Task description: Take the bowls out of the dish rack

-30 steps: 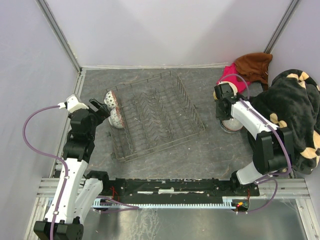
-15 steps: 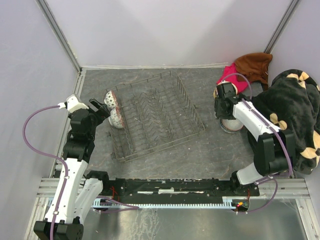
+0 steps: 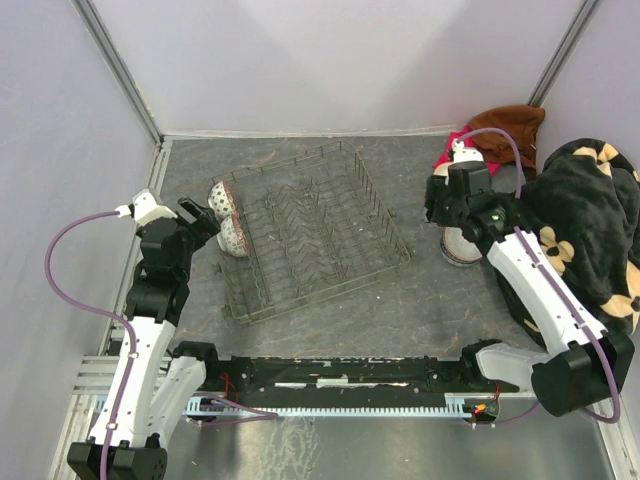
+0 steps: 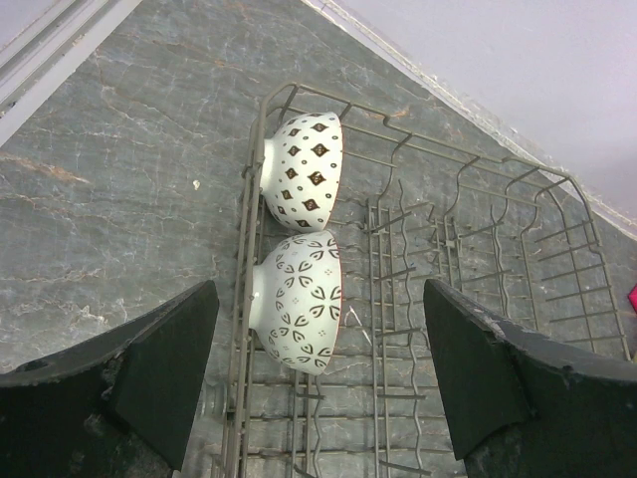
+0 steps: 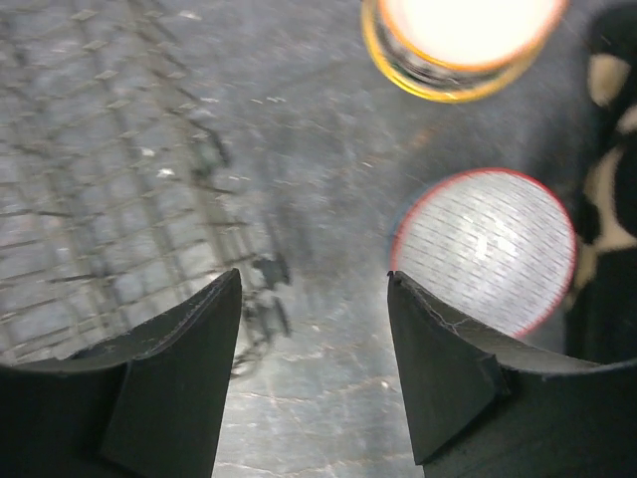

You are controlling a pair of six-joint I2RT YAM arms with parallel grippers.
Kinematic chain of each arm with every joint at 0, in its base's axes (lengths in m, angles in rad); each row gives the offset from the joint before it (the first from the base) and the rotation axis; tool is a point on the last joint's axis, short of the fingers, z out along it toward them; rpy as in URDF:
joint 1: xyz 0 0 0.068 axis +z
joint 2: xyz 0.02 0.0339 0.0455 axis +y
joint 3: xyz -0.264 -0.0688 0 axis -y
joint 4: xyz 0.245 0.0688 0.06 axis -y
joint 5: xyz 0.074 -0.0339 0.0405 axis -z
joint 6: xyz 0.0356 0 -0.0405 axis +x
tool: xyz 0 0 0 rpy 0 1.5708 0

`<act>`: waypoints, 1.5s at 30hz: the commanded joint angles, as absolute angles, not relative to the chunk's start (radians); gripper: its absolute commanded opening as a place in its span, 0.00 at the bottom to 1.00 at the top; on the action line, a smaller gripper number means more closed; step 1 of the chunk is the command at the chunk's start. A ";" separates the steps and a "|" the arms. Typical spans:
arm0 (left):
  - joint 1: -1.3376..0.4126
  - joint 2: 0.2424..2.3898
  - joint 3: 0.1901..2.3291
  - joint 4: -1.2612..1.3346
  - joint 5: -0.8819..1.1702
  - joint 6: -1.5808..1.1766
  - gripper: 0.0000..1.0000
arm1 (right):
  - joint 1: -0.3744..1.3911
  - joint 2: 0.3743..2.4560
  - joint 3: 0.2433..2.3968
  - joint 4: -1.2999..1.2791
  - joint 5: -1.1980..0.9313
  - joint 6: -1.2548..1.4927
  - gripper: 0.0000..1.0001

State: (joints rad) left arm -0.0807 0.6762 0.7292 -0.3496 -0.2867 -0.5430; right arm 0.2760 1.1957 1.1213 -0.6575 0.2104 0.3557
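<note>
left claw point(image 4: 320, 299) wide, empty | right claw point(image 5: 314, 279) wide, empty | risk: we may snag a rack point(image 3: 330, 240) wire grasping its 9 o'clock bowls point(image 4: 299, 314)

Right claw point(image 5: 314, 284) opened above red-rimmed bowl point(image 5: 485, 249) on table; right arm lifted up off it.

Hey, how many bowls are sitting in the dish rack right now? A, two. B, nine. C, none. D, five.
A: only a diamond-dotted bowl and a petal-patterned bowl lie on their sides at one end of the rack; no others show in it.
</note>
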 commanded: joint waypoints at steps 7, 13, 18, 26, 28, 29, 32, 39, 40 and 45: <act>-0.081 0.668 0.737 -0.322 -0.289 -0.568 0.90 | 0.586 1.358 1.260 -0.328 0.004 0.422 0.69; -0.081 0.661 0.744 -0.332 -0.293 -0.565 0.90 | 0.691 1.562 1.342 -0.135 -0.107 0.480 0.68; -0.081 0.649 0.742 -0.338 -0.297 -0.560 0.90 | 0.768 1.738 1.455 -0.047 -0.135 0.502 0.68; -0.082 0.647 0.749 -0.348 -0.300 -0.552 0.90 | 0.825 1.948 1.545 0.167 -0.260 0.631 0.67; -0.081 0.646 0.752 -0.349 -0.299 -0.550 0.90 | 0.837 1.987 1.577 0.183 -0.283 0.654 0.67; -0.081 0.646 0.753 -0.349 -0.299 -0.549 0.90 | 0.845 2.005 1.595 0.183 -0.288 0.661 0.66; -0.081 0.645 0.752 -0.353 -0.299 -0.548 0.90 | 0.867 2.054 1.638 0.185 -0.295 0.666 0.66; -0.080 0.632 0.738 -0.355 -0.298 -0.551 0.90 | 0.907 2.163 1.735 0.190 -0.321 0.693 0.66; -0.081 0.631 0.738 -0.356 -0.298 -0.551 0.90 | 0.910 2.175 1.745 0.194 -0.326 0.697 0.66; -0.080 0.627 0.736 -0.357 -0.293 -0.552 0.90 | 0.923 2.230 1.776 0.221 -0.339 0.723 0.64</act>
State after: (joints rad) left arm -0.0807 0.6392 0.7292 -0.3656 -0.2867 -0.5426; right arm 0.9134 2.1956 1.7187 0.1478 -0.3126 0.6945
